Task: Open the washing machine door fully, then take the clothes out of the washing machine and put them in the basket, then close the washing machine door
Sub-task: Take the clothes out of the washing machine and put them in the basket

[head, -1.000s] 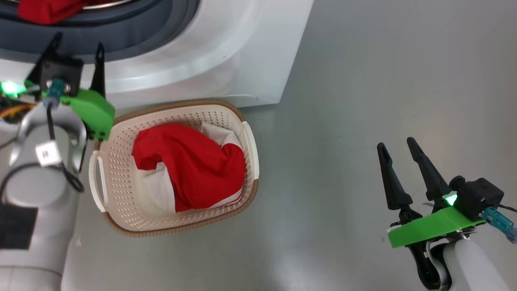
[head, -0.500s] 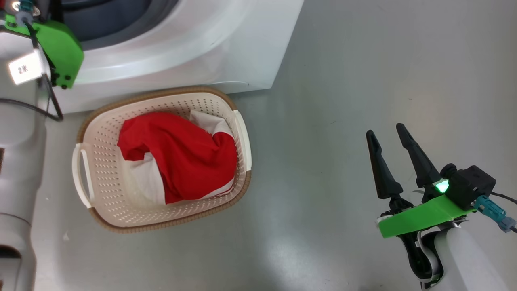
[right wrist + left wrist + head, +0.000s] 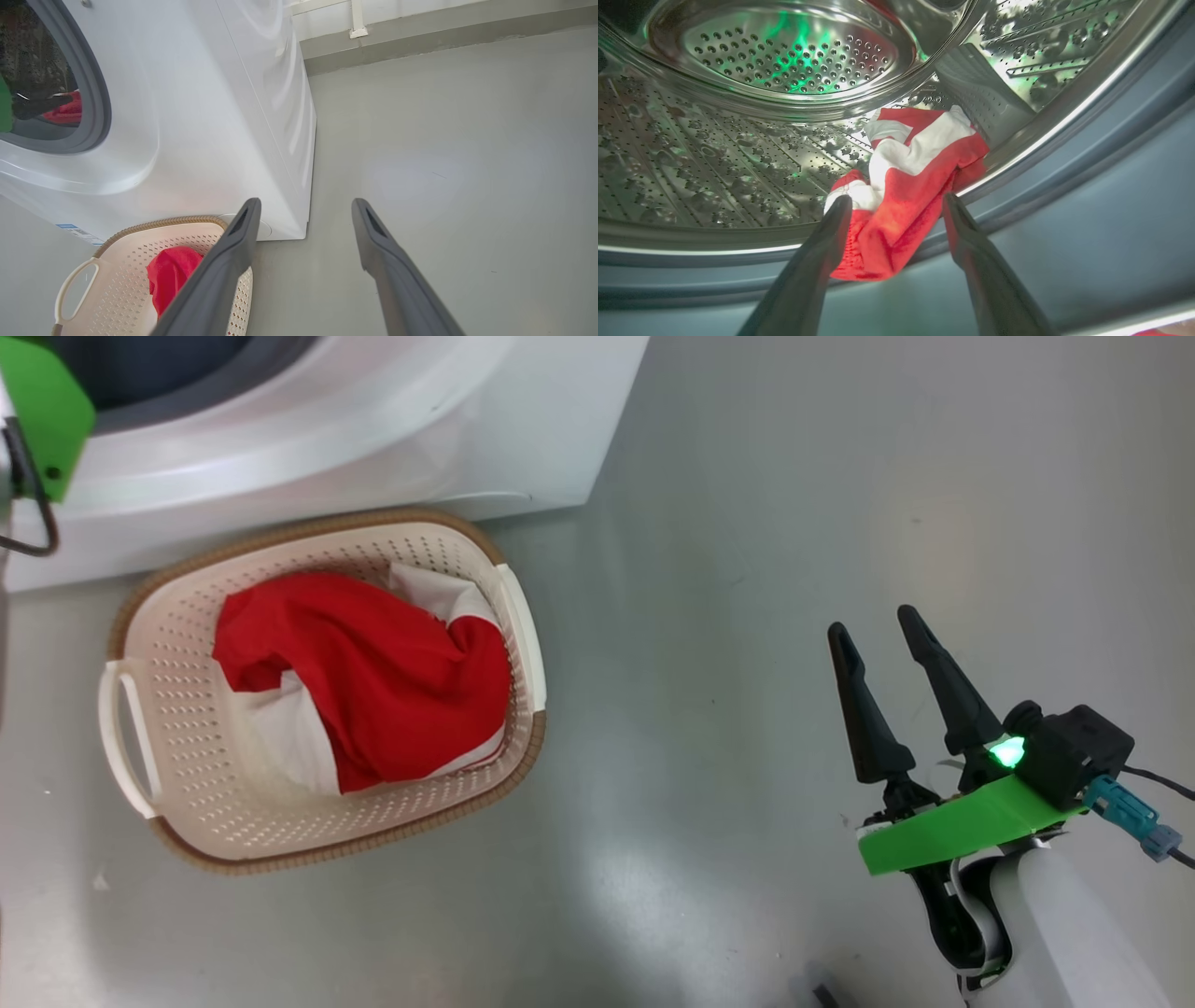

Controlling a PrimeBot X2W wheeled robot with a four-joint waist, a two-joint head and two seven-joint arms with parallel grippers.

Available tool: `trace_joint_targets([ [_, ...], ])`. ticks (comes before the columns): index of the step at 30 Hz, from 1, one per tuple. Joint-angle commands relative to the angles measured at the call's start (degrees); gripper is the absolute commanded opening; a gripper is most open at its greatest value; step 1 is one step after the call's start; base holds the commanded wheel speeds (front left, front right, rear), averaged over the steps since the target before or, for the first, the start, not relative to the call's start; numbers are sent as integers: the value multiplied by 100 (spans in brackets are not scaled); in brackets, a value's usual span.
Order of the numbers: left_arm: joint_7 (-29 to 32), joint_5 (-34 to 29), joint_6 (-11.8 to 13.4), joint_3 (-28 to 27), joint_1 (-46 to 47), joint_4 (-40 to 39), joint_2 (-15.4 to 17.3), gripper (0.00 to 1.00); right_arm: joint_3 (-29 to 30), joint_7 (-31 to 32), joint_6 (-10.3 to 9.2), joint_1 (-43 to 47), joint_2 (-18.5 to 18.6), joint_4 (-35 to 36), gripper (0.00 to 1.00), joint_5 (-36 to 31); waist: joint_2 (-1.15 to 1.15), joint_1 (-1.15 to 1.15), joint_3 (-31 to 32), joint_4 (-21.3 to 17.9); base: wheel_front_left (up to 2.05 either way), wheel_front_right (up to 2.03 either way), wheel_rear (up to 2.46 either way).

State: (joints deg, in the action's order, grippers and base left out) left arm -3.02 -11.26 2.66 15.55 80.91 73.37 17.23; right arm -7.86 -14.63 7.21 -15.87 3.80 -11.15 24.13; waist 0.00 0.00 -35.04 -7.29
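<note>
The white washing machine [image 3: 373, 429] [image 3: 210, 116] stands open; its door is out of view. In the left wrist view a red and white garment [image 3: 910, 186] lies bunched at the front lip of the steel drum [image 3: 714, 154]. My left gripper [image 3: 896, 200] is open, one finger on each side of the cloth. The right wrist view shows that left gripper [image 3: 42, 103] inside the round opening. The cream basket [image 3: 187, 784] [image 3: 117, 280] sits on the floor against the machine's front, with red and white clothes [image 3: 373, 681] [image 3: 170, 275] in it. My right gripper [image 3: 870, 622] [image 3: 303, 203] hangs open and empty, right of the basket.
Bare grey floor [image 3: 747, 523] stretches to the right of the machine and basket. A low wall edge [image 3: 420, 42] runs along the back of the room. The left arm's green mount [image 3: 37, 411] shows at the head view's top left corner.
The head camera has shifted, sliding the basket and machine up and left in the picture. My left gripper has gone from in front of the seal into the drum opening. The right gripper stays open.
</note>
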Motion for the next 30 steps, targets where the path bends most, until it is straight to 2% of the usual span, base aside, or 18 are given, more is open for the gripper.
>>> trace_joint_targets([
  [1, 37, -59, 76, -24, 128, -84, 331, 100, -129, -37, 28, -47, -12, 147, 100, 19, 0, 0, -102, -71, 0, 0, 0],
  [14, 181, -62, 170, 149, 302, 7, 640, 100, -178, -37, 28, -122, -51, 158, 100, 30, 0, 0, -265, -219, 0, 0, 0],
  [15, 180, -50, 179, 153, 302, 11, 645, 95, -182, -37, 28, -120, -53, 160, 100, 28, 0, 0, -262, -220, 0, 0, 0],
  [17, 185, -43, 203, 178, 298, 17, 655, 48, -192, -37, 28, -121, -56, 165, 100, 23, 0, 0, -256, -223, 0, 0, 0],
  [18, 184, -33, 219, 183, 295, 20, 659, 18, -195, -37, 28, -121, -57, 168, 100, 21, 0, 0, -252, -223, 0, 0, 0],
  [19, 174, -22, 235, 189, 290, 22, 657, 7, -193, -37, 28, -119, -59, 171, 100, 19, 0, 0, -246, -218, 0, 0, 0],
  [21, 137, 2, 241, 204, 278, 26, 643, 0, -177, -37, 28, -114, -60, 178, 100, 14, 0, 0, -232, -204, 0, 0, 0],
  [30, -354, 336, 234, 88, 106, 32, 391, 0, -98, -37, 28, -70, -9, 138, 100, -25, 0, 0, -17, -36, 0, 0, 0],
])
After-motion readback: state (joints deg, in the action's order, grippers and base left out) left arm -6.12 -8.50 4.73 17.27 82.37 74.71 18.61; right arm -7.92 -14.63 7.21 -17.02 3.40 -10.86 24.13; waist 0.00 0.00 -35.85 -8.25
